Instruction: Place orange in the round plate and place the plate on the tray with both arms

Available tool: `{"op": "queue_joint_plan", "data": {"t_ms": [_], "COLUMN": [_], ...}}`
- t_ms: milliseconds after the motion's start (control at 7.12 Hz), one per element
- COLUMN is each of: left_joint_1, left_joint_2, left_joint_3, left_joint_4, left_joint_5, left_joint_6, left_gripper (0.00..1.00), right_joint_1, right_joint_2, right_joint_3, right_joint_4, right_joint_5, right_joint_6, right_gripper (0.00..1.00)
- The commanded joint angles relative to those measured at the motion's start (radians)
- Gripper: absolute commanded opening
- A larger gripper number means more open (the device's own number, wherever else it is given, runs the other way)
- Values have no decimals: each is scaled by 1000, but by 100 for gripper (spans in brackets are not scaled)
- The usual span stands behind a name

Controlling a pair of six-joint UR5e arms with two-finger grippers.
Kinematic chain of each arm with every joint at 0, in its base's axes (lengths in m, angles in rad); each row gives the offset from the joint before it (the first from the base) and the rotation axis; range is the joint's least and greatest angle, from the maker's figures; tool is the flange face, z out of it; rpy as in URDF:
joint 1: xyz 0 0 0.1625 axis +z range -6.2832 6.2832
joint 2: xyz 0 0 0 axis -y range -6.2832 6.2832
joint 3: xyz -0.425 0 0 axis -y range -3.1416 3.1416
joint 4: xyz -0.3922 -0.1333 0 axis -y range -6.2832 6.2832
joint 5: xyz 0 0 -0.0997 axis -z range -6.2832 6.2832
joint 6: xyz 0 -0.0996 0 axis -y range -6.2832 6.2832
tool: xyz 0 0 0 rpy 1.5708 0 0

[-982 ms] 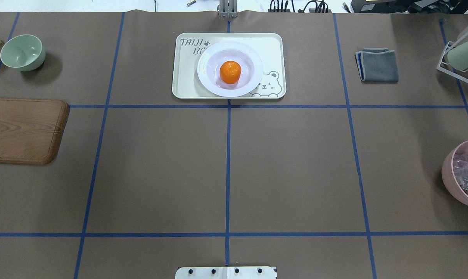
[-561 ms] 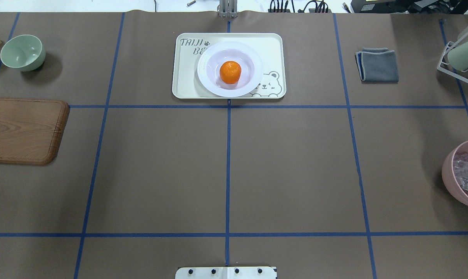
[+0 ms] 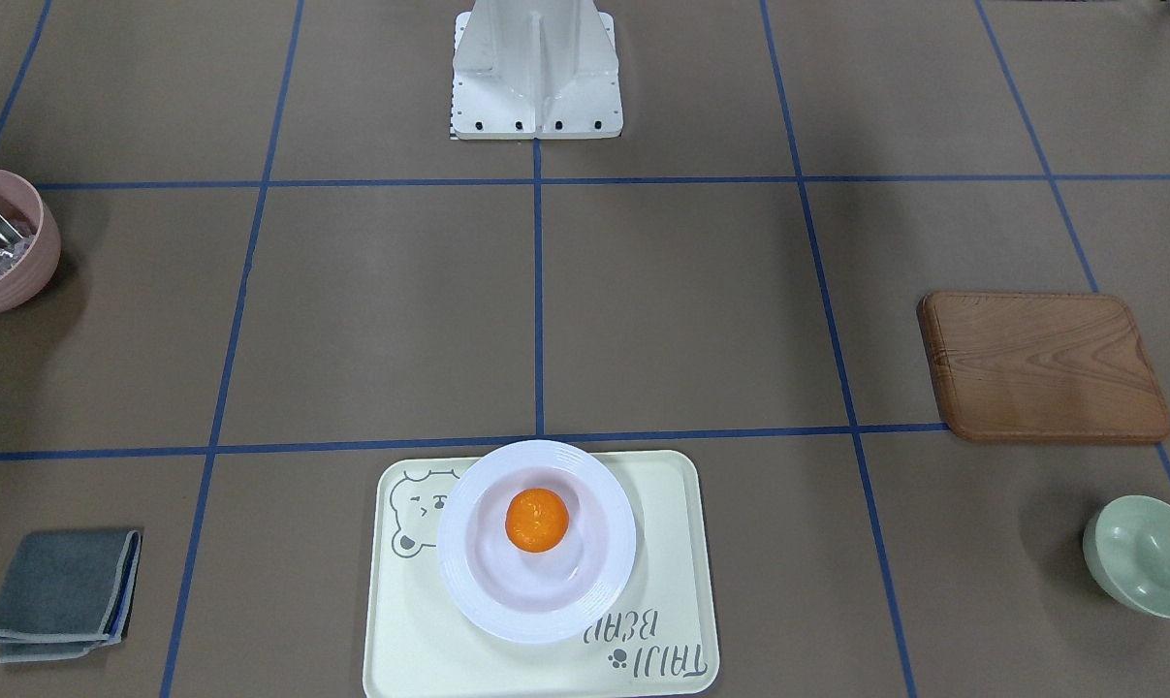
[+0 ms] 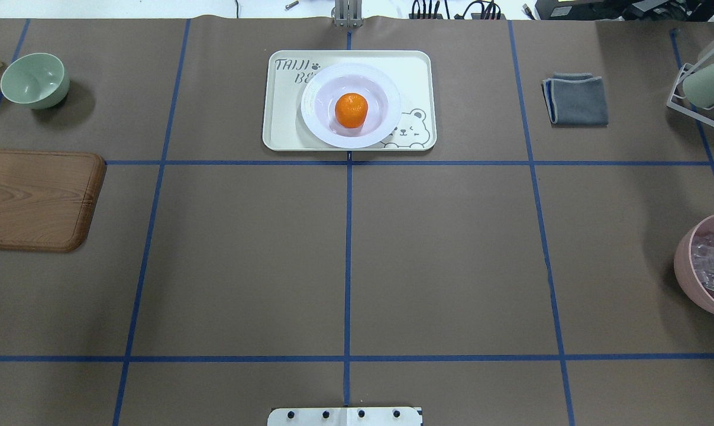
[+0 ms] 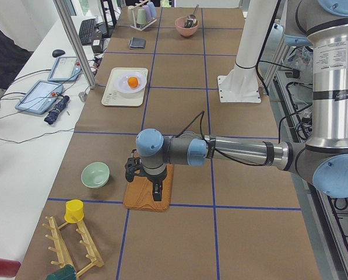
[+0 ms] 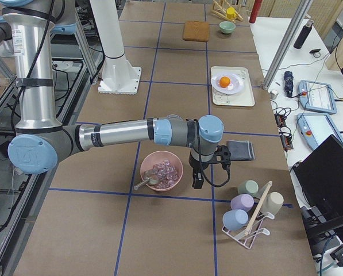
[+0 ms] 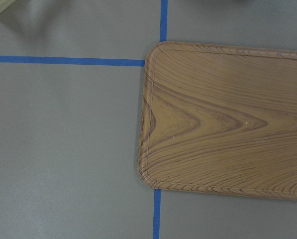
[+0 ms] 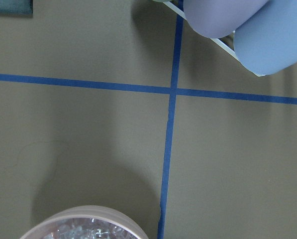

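The orange (image 4: 351, 110) lies in the middle of the round plate (image 4: 312, 106), and the plate stands on the tray (image 4: 419, 65) at the table's far centre. The front-facing view shows the same: orange (image 3: 537, 520), plate (image 3: 454, 543), tray (image 3: 662, 543). Neither arm is near them. My left gripper (image 5: 157, 195) hangs over the wooden board, far from the tray. Beside the pink bowl, my right gripper (image 6: 197, 183) points down. Both grippers show only in the side views, and both are open.
A wooden board (image 4: 31, 198) and a pale green bowl (image 4: 35, 80) sit at the left. A folded grey cloth (image 4: 577, 99), a cup rack (image 4: 703, 89) and a pink bowl (image 4: 708, 266) with clear pieces sit at the right. The robot base (image 3: 536, 73) stands at the middle of the table's near edge.
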Motion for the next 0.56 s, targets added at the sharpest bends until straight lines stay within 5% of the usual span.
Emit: {"op": "queue_joint_plan", "data": {"t_ms": [0,421], "left_joint_1": [0,0], "left_joint_2": [0,0], "left_joint_3": [6,12], "left_joint_4": [0,-2], "left_joint_5": [2,2], "left_joint_6": [0,0], "left_gripper": [99,99], "right_joint_1": [23,56], "right_joint_2": [-21,-25], "right_joint_3": [-49,-62], "right_joint_4": [1,1], "right_joint_5": [50,95], "right_joint_6": [-1,-1], "right_gripper": [100,100]}}
